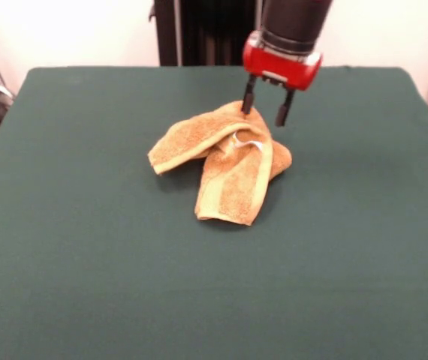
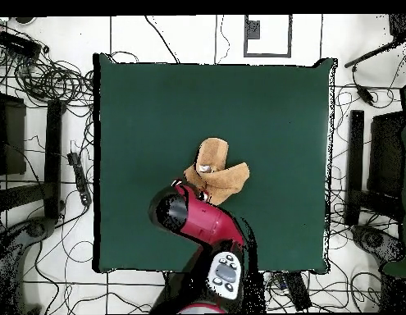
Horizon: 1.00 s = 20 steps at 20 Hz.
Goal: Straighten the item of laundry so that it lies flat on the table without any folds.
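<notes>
The orange-tan towel (image 1: 225,161) lies crumpled near the middle of the dark green table (image 1: 86,240). It is folded into two lobes, with a small white tag (image 1: 245,142) showing between them. My gripper (image 1: 266,107) hangs over the towel's far edge, open and empty. One fingertip (image 1: 248,107) is at the cloth's far edge and the other is just beyond it above the table. In the overhead view the towel (image 2: 216,171) lies on the table (image 2: 140,107) just beyond my red arm (image 2: 202,220), which hides the gripper.
Green cloth spreads wide on all sides of the towel. In the overhead view, cables (image 2: 50,82) and dark equipment (image 2: 386,156) lie on the floor round the table. The robot's pedestal (image 1: 199,30) stands behind the far edge.
</notes>
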Tool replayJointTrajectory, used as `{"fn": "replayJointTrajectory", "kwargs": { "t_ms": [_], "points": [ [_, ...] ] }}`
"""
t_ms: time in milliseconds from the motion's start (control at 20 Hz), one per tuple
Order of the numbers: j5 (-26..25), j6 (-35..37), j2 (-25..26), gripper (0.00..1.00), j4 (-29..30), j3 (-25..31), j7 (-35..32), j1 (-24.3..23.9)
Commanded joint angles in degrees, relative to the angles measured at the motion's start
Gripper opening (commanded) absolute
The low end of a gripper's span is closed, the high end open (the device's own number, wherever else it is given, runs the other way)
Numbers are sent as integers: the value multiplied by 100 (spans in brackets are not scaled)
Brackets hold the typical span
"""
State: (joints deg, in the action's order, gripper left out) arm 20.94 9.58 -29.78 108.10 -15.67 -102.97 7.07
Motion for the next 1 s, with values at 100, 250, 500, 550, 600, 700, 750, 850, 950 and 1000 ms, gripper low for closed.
{"fn": "replayJointTrajectory", "kwargs": {
  "t_ms": [100, 250, 500, 550, 600, 700, 750, 850, 950, 1000],
  "points": [
    [-51, -503, 328, 100, 318, 948, -1147, -250],
    [-48, -811, 528, 100, 265, 1079, -1238, -304],
    [11, -909, 555, 100, 248, 1037, -1298, -234],
    [9, -894, 505, 100, 245, 987, -1278, -212],
    [6, -878, 455, 100, 242, 936, -1258, -191],
    [-26, -795, 256, 100, 222, 793, -1178, -128],
    [-40, -799, 194, 100, 104, 695, -1119, -79],
    [-92, -776, 42, 100, -74, 503, -989, -26],
    [-134, -487, -165, 100, -180, 381, -866, -39],
    [-150, -332, -269, 100, -235, 330, -813, -41]
  ]
}}
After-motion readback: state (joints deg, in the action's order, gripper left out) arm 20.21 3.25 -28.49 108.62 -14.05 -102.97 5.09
